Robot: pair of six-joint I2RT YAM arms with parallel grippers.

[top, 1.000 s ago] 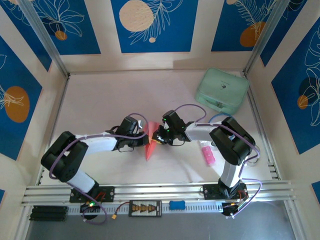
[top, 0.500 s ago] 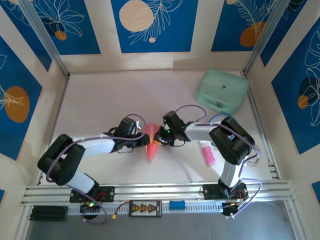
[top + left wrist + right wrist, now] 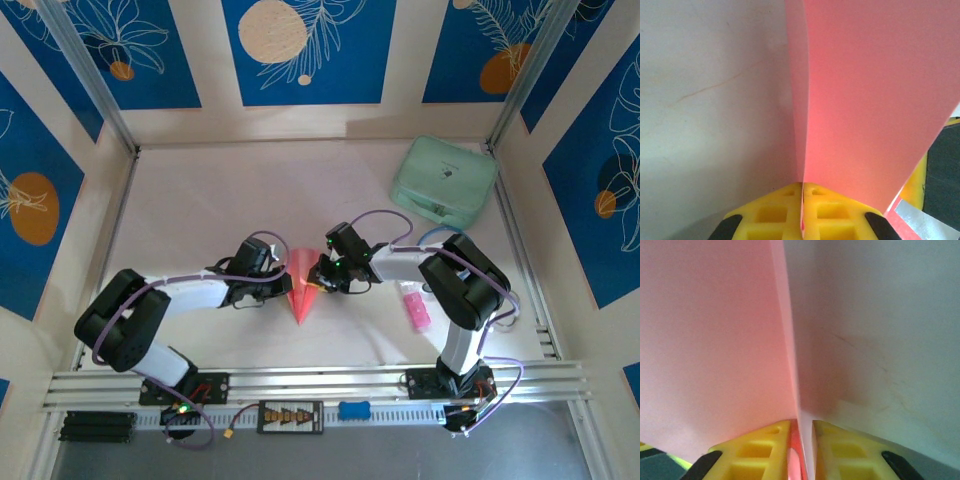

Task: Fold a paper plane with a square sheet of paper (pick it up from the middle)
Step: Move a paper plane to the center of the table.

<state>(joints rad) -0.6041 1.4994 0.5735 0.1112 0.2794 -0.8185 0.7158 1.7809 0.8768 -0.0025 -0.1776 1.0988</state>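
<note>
The paper plane [image 3: 300, 292] sits mid-tabletop between the two arms, nose pointing toward their bases, gripped from opposite sides. The left tool [image 3: 802, 202] is pinched tight on the folded edge, with no gap between its yellow pads. The right tool [image 3: 801, 442] stands narrow with the pink fold caught in its slit. My guess is they take either side of the centre ridge so the dart cannot twist while the wings are creased.
</note>
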